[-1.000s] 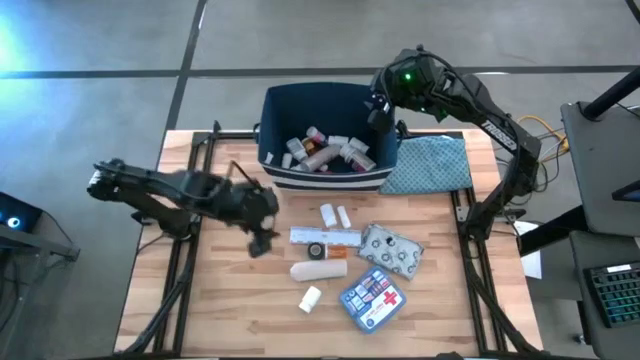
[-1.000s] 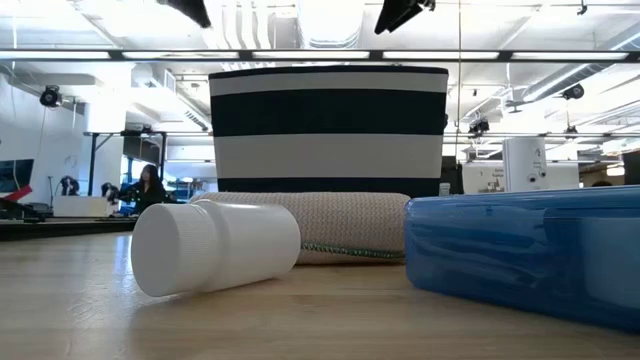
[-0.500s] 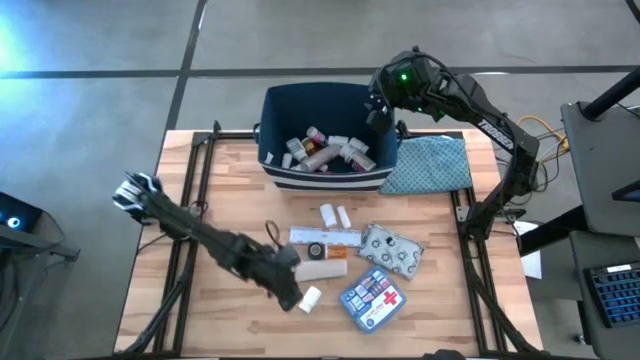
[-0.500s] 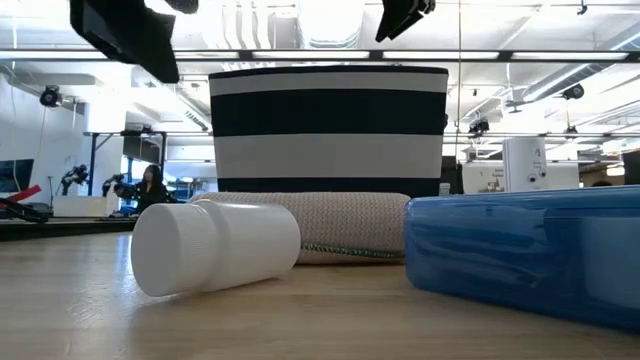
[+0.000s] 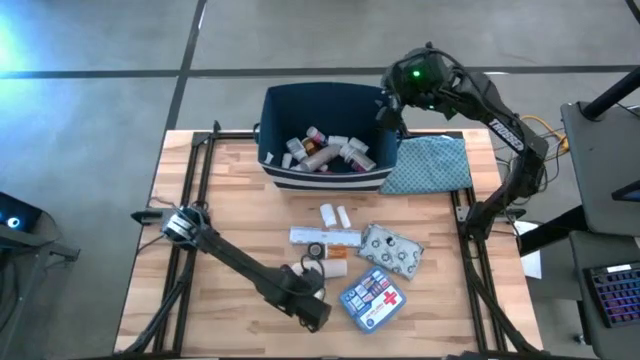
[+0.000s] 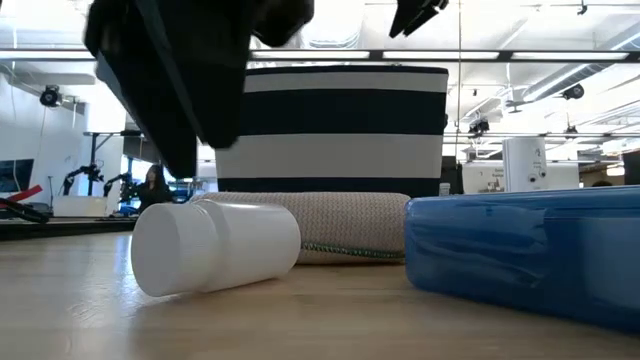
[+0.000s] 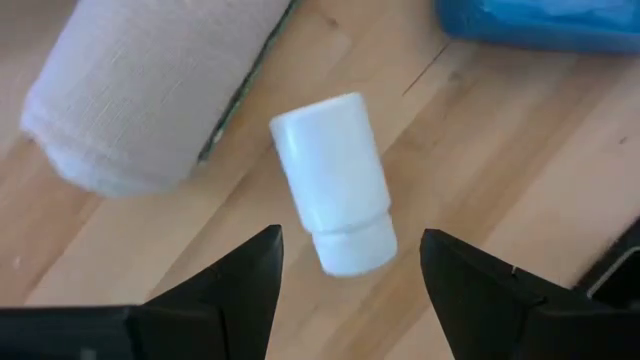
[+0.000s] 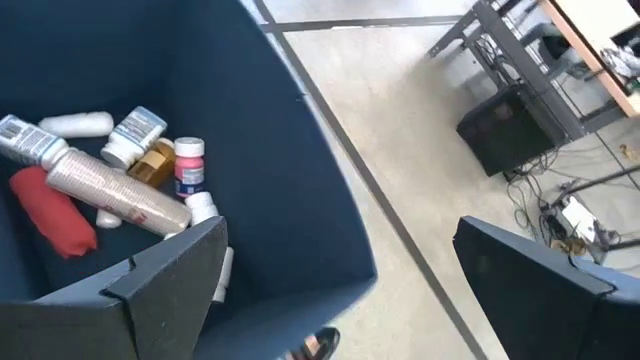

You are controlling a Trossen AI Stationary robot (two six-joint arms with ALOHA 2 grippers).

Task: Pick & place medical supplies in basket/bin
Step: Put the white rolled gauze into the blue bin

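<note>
A white pill bottle (image 7: 334,182) lies on its side on the wooden table near the front edge and also shows in the low view (image 6: 215,246). My left gripper (image 5: 312,306) hangs just over it, open, its fingers on either side of the cap end (image 7: 350,246) without touching. A beige bandage roll (image 7: 140,90) and the blue first-aid pouch (image 5: 372,295) lie beside it. The navy bin (image 5: 325,105) at the far edge holds several supplies (image 8: 130,170). My right gripper (image 5: 392,104) is open and empty above the bin's far right corner.
A silver blister pack (image 5: 391,249), a flat white box (image 5: 325,237) and two small white items (image 5: 335,215) lie at mid-table. The blue-grey patterned cloth (image 5: 430,163) lies right of the bin. In the low view, the bin (image 6: 330,130) stands behind the roll (image 6: 330,225).
My left gripper has swept from the table's left middle toward the near edge and the right, and has come down over the white pill bottle. My right gripper has shifted slightly toward the right above the bin. Nothing on the table has moved.
</note>
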